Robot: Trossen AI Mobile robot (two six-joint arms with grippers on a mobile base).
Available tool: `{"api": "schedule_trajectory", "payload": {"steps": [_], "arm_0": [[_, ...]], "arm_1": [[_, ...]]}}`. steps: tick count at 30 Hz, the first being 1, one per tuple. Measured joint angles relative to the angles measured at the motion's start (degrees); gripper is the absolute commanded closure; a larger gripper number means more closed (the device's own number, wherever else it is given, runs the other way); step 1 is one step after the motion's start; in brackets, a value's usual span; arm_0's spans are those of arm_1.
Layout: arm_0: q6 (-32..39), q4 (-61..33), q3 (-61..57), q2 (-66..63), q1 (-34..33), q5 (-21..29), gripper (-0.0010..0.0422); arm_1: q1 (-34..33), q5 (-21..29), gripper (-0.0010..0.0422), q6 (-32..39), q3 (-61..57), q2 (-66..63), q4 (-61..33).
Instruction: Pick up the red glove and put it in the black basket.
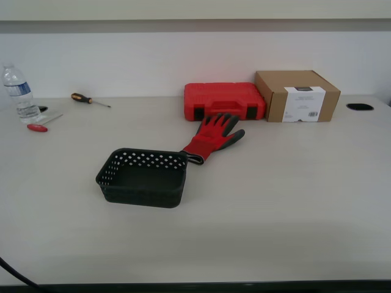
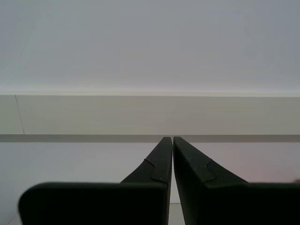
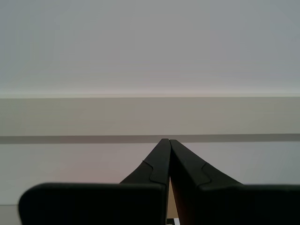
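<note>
The red glove [image 1: 213, 136] lies flat on the table near the middle of the exterior view, its dark grey fingertips toward the red case and its cuff touching the far corner of the black basket [image 1: 144, 177]. The basket stands upright with nothing inside. Neither arm shows in the exterior view. My first gripper [image 2: 172, 139] is shut, its black fingers meeting at the tips and aimed at a pale wall. My second gripper [image 3: 166, 141] is shut too, facing the same kind of wall. Neither wrist view shows the glove or the basket.
A red tool case [image 1: 225, 101] and a cardboard box [image 1: 297, 96] stand behind the glove. Toward the exterior view's left are a water bottle [image 1: 18, 93], a small red-handled tool [image 1: 38, 126] and a screwdriver [image 1: 88, 99]. A dark hole [image 1: 359, 107] marks the table at the far right.
</note>
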Motion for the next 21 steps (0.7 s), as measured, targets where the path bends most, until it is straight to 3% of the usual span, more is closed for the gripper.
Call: {"api": "schedule_trajectory", "payload": {"steps": [15, 19, 21], "arm_0": [[0.0, 0.0, 0.0, 0.0, 0.1, 0.0, 0.0412], [0.0, 0.0, 0.0, 0.0, 0.0, 0.0, 0.0412], [0.0, 0.0, 0.0, 0.0, 0.0, 0.0, 0.0412]], "arm_1": [[0.0, 1.0, 0.0413, -1.0, 0.0, 0.0, -0.2], [-0.2, 9.4, 0.0413, -8.1, 1.2, 0.5, -2.7], [-0.9, 10.8, 0.0413, -9.3, 3.7, 1.8, -8.4]]}}
